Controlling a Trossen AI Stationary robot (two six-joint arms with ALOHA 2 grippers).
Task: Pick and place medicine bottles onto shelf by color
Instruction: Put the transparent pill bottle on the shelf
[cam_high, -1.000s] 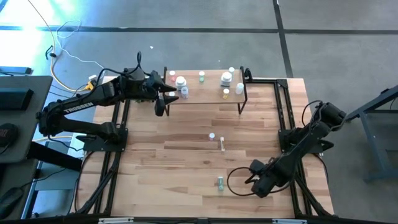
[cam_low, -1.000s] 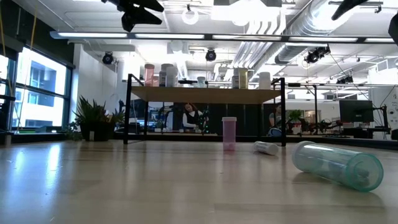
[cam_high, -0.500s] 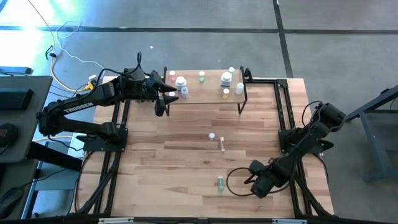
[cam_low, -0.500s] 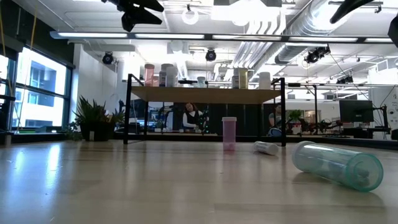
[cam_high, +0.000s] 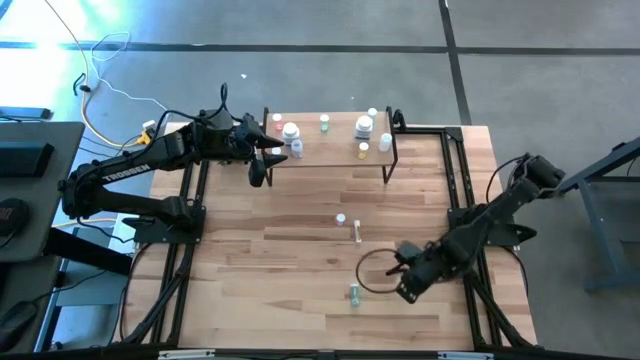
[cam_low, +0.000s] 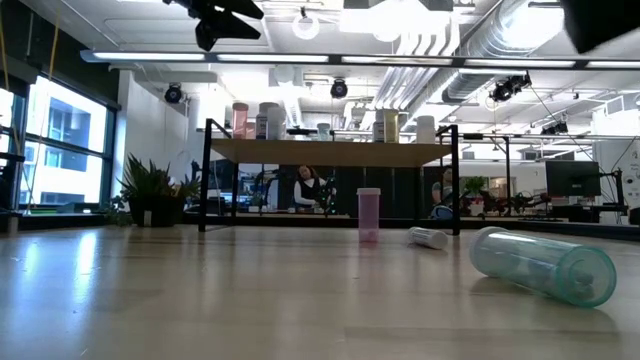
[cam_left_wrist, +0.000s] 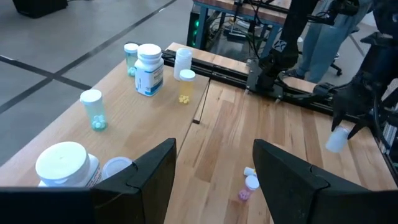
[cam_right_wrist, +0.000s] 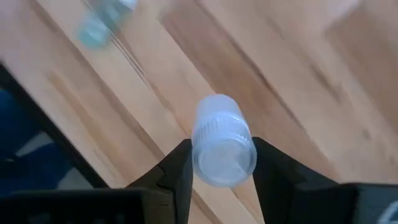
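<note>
The shelf (cam_high: 330, 147) stands at the table's far edge and carries several medicine bottles, among them a white jar (cam_high: 291, 132) and a green one (cam_high: 325, 123). My left gripper (cam_left_wrist: 214, 180) hovers open over the shelf's left end, with nothing between its fingers. My right gripper (cam_right_wrist: 224, 168) is shut on a white-capped bottle (cam_right_wrist: 222, 146) above the table's near right part (cam_high: 403, 282). On the table a green bottle (cam_high: 354, 293) lies on its side, a pink bottle (cam_high: 341, 219) stands upright, and a small white vial (cam_high: 358, 233) lies flat. My right gripper pinches the white-capped bottle between its two fingers, one on each side of the body just behind the cap (cam_right_wrist: 198, 163). The fingers (cam_right_wrist: 177, 171) point steeply down from above. The bottle (cam_left_wrist: 336, 140) hangs below them, clear of the table.
Black frame rails (cam_high: 458, 190) run along both sides of the table. A dark cable loop (cam_high: 372, 272) lies beside my right gripper. Bare wood stretches between the shelf and the loose bottles. A leafy plant (cam_low: 150, 190) and people show in the room beyond.
My right arm has risen and swung a little toward the table's far edge and left, away from the near right corner. The green bottle, the pink bottle and the small vial lie where they were.
</note>
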